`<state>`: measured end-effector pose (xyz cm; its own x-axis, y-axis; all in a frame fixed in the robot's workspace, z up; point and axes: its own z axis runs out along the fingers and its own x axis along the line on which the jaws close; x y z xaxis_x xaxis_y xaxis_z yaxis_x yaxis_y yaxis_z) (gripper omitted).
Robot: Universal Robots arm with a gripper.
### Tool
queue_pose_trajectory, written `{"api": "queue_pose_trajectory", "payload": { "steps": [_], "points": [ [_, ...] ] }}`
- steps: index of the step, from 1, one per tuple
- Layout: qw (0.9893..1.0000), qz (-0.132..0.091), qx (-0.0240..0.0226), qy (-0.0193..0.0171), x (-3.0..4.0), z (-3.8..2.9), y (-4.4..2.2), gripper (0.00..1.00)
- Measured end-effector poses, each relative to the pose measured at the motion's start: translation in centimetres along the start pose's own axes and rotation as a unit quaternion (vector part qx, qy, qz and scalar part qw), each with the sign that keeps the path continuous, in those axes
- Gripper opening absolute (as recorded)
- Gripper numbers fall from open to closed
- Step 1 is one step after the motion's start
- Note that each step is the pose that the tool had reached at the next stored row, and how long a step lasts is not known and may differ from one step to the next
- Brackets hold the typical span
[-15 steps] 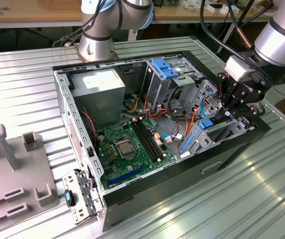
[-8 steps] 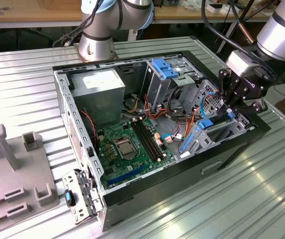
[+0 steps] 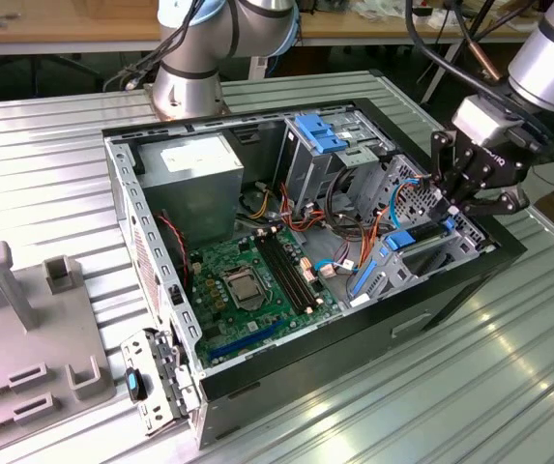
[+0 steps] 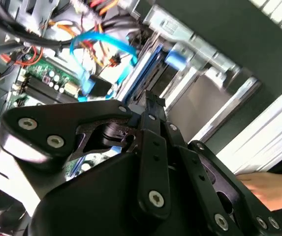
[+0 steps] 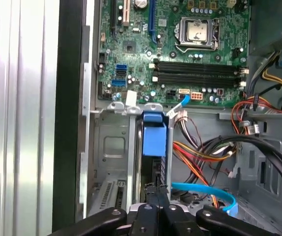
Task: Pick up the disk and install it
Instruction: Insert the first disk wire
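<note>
Fig.: ribbed metal table, exterior view. Lying on it: open computer case at centre, black wall twd 5 o'clock. Grey fixture plate w/ upright holders at 8 o'clock, apart from case. Loose metal bracket w/ blue tab at 7 o'clock, just beside case corner. Robot arm base at 11 o'clock, near case. I see table ribs alongside case in my first wrist view too.
</note>
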<state>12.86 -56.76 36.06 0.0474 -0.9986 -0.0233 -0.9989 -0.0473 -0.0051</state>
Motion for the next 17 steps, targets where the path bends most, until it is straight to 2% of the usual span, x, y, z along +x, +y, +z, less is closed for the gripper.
{"api": "queue_pose_trajectory", "payload": {
  "steps": [2,3,5,6,9,12,14,15,17],
  "points": [
    [1.0,0.0,-0.0016,-0.0001,0.05,0.01,-0.94,0.11],
    [1.0,0.0,-0.0023,-0.0001,0.06,0.01,-1.21,0.11],
    [1.0,0.0,-0.0054,-0.0003,0.12,0.01,-2.49,0.11],
    [1.0,-0.001,-0.0091,-0.0006,0.19,0.02,-4.17,0.11],
    [1.0,-0.003,-0.0095,-0.0012,0.2,0.02,-4.63,0.11],
    [0.9997,-0.021,-0.0099,-0.0011,0.19,0.02,-4.69,0.11],
    [0.9991,-0.041,-0.0104,-0.001,0.17,0.02,-4.7,0.11],
    [0.9984,-0.056,-0.0108,-0.0009,0.12,0.01,-4.7,0.11],
    [0.9981,-0.061,-0.0111,0.001,-0.13,-0.23,-4.71,0.11]
  ]
}}
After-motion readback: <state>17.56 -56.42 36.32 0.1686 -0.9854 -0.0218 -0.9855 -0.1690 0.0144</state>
